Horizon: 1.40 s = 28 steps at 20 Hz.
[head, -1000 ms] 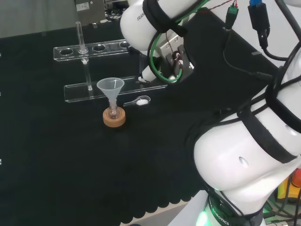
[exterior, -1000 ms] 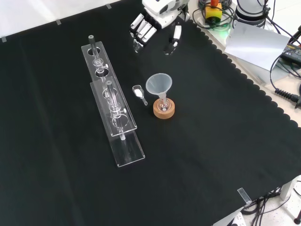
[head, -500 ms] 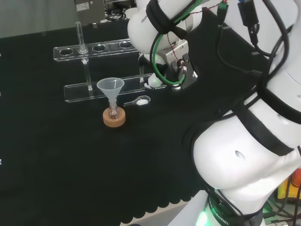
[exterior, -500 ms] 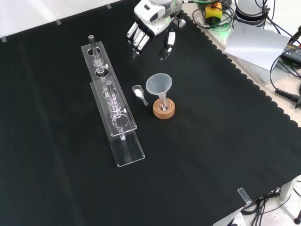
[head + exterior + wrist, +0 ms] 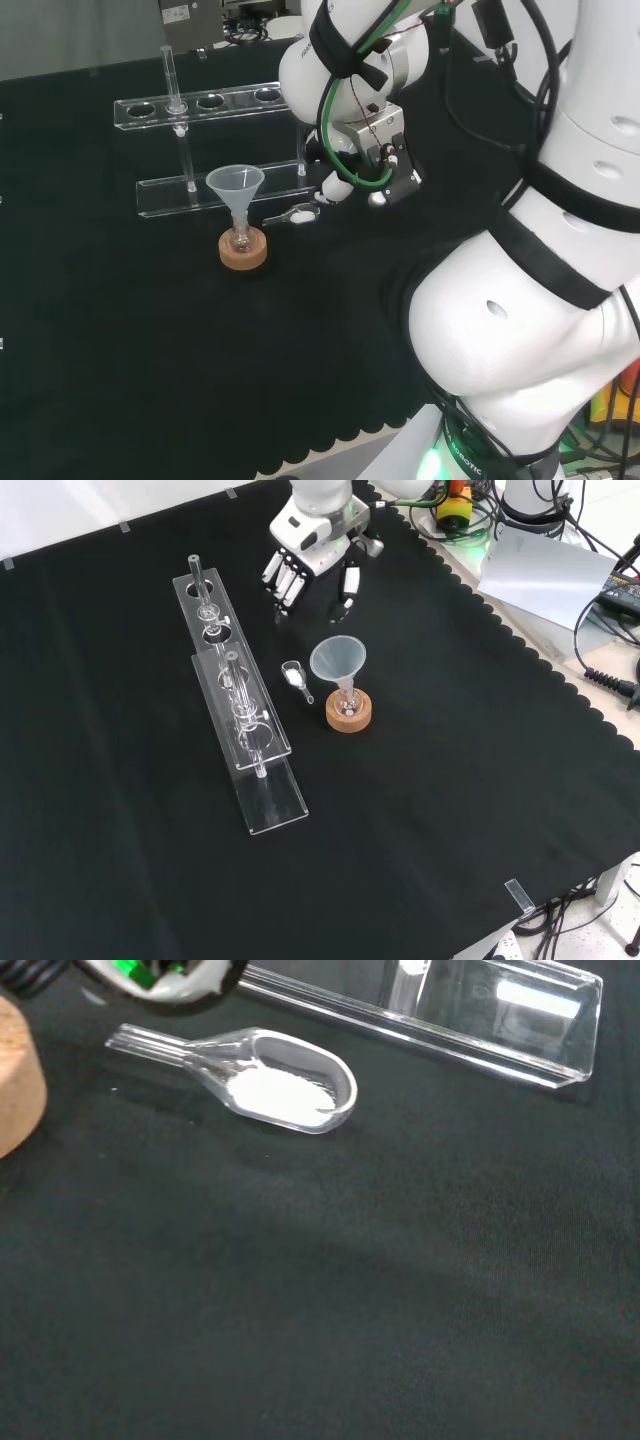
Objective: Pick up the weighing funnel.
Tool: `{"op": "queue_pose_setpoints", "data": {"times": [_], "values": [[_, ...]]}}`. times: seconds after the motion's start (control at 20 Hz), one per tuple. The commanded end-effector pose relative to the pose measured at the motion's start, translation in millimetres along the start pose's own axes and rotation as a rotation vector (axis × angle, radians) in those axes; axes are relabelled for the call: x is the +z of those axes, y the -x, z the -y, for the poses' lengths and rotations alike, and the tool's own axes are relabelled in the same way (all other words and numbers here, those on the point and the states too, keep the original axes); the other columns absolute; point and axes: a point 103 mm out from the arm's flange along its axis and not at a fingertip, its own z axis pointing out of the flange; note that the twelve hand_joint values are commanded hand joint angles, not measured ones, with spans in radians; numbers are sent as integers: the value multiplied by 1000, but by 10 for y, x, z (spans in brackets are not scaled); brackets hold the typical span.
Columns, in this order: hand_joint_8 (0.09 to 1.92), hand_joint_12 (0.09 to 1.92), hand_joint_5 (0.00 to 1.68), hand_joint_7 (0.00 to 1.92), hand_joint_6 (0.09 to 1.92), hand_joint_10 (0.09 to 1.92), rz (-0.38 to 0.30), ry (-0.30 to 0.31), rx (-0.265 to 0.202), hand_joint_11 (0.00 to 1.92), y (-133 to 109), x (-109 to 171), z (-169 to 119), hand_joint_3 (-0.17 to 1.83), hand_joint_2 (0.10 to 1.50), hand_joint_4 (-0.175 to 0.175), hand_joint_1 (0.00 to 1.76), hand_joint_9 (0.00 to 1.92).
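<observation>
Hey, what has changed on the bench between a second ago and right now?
The hand has come down the front view, from the cloth's top edge toward the weighing funnel, fingers open and holding nothing. The weighing funnel lies where it lay, white powder in it, beside the funnel on its cork ring; the clear racks have not moved either.

Bright, even light from above falls on the matte black surface (image 5: 450, 780), which greys toward 11 o'clock in the front view. In the head view the white arm links (image 5: 560, 300) at 3 o'clock look almost washed out. In the wrist view glare streaks the clear test-tube rack (image 5: 520, 1005), the weighing funnel (image 5: 280, 1085) throws a faint soft shadow, and the near hand (image 5: 190, 980) is blurred.
</observation>
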Motion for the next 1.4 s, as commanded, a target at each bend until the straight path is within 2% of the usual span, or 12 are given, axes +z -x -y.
{"op": "queue_pose_setpoints", "data": {"times": [0.05,0.4,0.7,1.4], "values": [[700,1241,634,601,191,505,-65,-10,-4,548,86,307,-379,539,680,-74,837,873],[731,1236,599,587,242,515,-92,-35,-17,549,90,446,-514,561,661,-76,850,869],[744,1241,528,582,423,530,-90,-57,-28,548,24,502,-572,585,649,-77,854,864],[747,1242,522,568,481,533,-68,-86,-27,539,-47,651,-619,590,648,-77,856,857]]}}
